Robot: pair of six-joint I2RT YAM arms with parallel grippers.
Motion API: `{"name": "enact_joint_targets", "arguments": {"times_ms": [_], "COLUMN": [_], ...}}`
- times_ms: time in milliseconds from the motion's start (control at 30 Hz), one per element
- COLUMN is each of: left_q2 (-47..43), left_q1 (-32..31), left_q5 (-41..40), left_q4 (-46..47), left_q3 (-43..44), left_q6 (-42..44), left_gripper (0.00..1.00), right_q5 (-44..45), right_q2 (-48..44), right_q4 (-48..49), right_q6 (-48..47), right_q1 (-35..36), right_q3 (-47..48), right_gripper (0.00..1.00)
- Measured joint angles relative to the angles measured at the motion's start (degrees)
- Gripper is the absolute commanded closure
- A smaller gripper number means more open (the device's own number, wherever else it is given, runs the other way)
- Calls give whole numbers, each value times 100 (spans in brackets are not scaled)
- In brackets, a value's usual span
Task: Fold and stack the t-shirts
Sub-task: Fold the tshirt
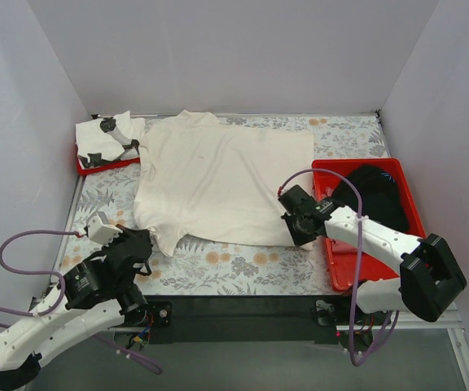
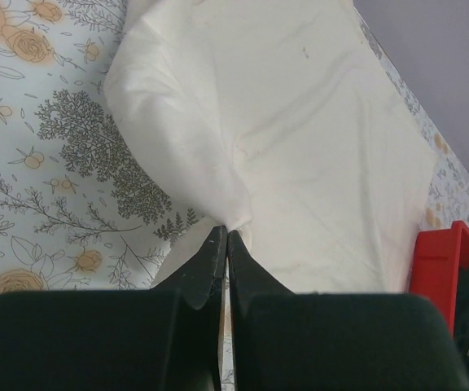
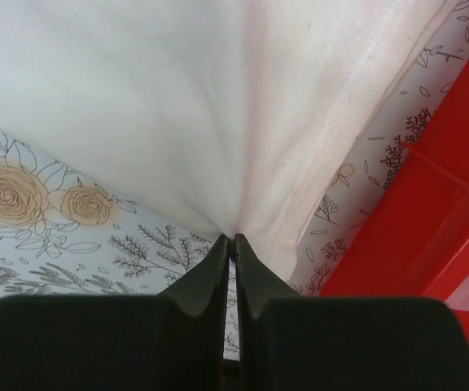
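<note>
Pinches the cream-white t-shirt [image 1: 218,179] at its near edge with left gripper [image 2: 225,238] and right gripper [image 3: 233,242], both pressed together on cloth. Lies spread on the floral tablecloth [image 1: 243,265], just beside a red tray [image 1: 342,269]. Probably handles soft, light, floppy; best gripped at corners.

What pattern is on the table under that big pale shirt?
The table shows grey leafy sprigs and orange roses; clearest in the left wrist view.
</note>
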Motion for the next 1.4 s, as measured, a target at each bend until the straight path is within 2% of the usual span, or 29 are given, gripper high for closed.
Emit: {"name": "enact_joint_targets", "arguments": {"times_ms": [367, 533, 733, 900, 1033, 1100, 1233, 1400], "left_q2": [-299, -328, 293, 581, 649, 669, 667, 562], "left_q1": [0, 0, 0, 0, 0, 0, 0, 0], "left_q5": [378, 341, 208, 293, 621, 929, 1497, 2022], "left_q4": [9, 339, 981, 1351, 1261, 1246, 1200, 728], "left_q3": [15, -85, -120, -61, 385, 627, 673, 844], "left_q6": [-20, 22, 433, 876, 1064, 1134, 1172, 1169], "left_gripper": [100, 100, 100, 100, 100, 100, 100, 100], "right_q5": [-251, -245, -240, -319, -601, -828, -1099, -1228], "right_q2": [-35, 376, 1084, 1228, 1062, 699, -9, -188], "right_q4": [-634, -767, -651, -562, -566, -555, -623, -933], "right_q6": [-70, -299, -697, -890, -986, -992, -986, -986], "right_q1": [114, 109, -13, -79, -81, -46, 83, 164], "right_q3": [52, 452, 1143, 1392, 1373, 1292, 1126, 997], "right_gripper": [99, 99, 99, 99, 99, 99, 99, 99]}}
